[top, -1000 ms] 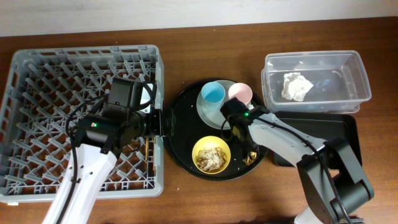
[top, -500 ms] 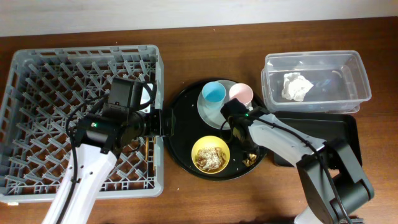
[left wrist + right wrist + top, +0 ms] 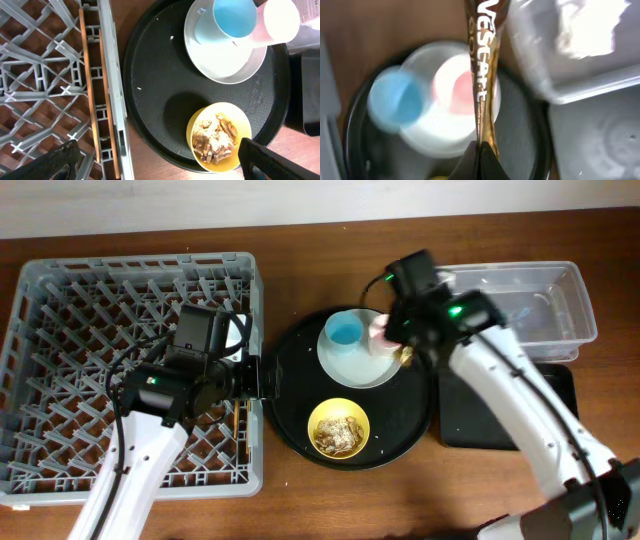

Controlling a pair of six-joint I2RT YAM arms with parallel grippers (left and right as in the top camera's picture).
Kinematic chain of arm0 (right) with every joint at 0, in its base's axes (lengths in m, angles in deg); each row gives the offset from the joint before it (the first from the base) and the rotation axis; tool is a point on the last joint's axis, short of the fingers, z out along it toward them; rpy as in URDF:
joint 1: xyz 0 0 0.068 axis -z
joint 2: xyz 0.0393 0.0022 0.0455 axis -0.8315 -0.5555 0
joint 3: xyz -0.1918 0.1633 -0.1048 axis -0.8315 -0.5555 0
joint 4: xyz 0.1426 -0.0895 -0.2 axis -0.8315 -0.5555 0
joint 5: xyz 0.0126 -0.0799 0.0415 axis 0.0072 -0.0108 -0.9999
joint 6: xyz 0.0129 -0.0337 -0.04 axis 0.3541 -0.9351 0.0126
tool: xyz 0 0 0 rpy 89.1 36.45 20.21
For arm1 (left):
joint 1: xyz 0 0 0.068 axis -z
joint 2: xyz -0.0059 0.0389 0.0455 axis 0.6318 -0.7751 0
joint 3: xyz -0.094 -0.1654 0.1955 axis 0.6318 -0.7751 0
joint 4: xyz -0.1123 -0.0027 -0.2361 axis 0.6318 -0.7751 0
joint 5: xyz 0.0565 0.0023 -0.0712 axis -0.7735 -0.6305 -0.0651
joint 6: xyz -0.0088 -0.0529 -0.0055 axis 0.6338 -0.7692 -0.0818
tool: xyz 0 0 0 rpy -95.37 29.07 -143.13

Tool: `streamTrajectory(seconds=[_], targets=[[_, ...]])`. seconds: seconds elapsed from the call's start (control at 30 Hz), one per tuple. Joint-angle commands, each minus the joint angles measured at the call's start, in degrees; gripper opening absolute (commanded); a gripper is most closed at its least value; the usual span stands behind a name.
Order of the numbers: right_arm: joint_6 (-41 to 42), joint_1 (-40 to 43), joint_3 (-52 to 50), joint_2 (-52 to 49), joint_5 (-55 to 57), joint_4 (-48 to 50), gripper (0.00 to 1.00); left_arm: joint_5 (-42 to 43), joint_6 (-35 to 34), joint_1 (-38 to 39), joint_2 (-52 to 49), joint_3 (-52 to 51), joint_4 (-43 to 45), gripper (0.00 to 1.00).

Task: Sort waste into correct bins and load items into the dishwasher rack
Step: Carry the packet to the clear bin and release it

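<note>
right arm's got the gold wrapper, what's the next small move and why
Probably carry it rightward over the clear tub: the right gripper pinches the gold wrapper above the pink cup, and the tub beside it already holds the crumpled napkin.

gold wrapper lifted off round tray, nearer clear tub

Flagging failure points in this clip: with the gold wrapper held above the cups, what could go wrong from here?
1. The right claw pinches the gold wrapper at one end only; it could slip out and land in the pink cup beneath.
2. Its long free end may catch on the clear tub wall instead of dropping inside.
</note>
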Motion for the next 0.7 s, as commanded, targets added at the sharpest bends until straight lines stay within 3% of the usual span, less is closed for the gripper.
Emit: streamTrajectory(seconds=[0.0, 0.13, 0.3, 0.37, 0.4, 0.43, 0.57, 0.67], targets=[[6.6, 9.4, -0.5, -1.2, 0.7, 3.1, 0.04, 0.4, 0.0, 0.0, 0.6, 0.4, 0.1, 0.99], [12.4, 21.2, -0.5, -4.8, 0.2, 6.9, 0.04, 0.4, 0.0, 0.0, 0.6, 0.4, 0.1, 0.99], [15.4, 26.5, -0.6, -8.6, -2.8, 7.2, 0.04, 0.4, 0.0, 0.0, 0.6, 0.4, 0.1, 0.99], [13.9, 27.9, -0.3, -8.4, -3.7, 6.9, 0.59, 0.4, 0.0, 0.0, 0.6, 0.4, 0.1, 0.99], [9.8, 28.3, 0.0, -8.2, -5.7, 5.9, 0.7, 0.4, 0.0, 0.0, 0.6, 0.4, 0.1, 0.99], [0.8, 28.8, 1.2, -7.4, -10.5, 4.4, 0.72, 0.4, 0.0, 0.0, 0.6, 0.4, 0.1, 0.99], [-16.3, 27.3, 8.1, -0.6, -18.5, -7.4, 0.72, 0.4, 0.0, 0.0, 0.6, 0.4, 0.1, 0.99], [-27.3, 21.2, 9.0, 5.8, -25.1, -17.1, 0.74, 0.4, 0.0, 0.0, 0.6, 0.4, 0.1, 0.99]])
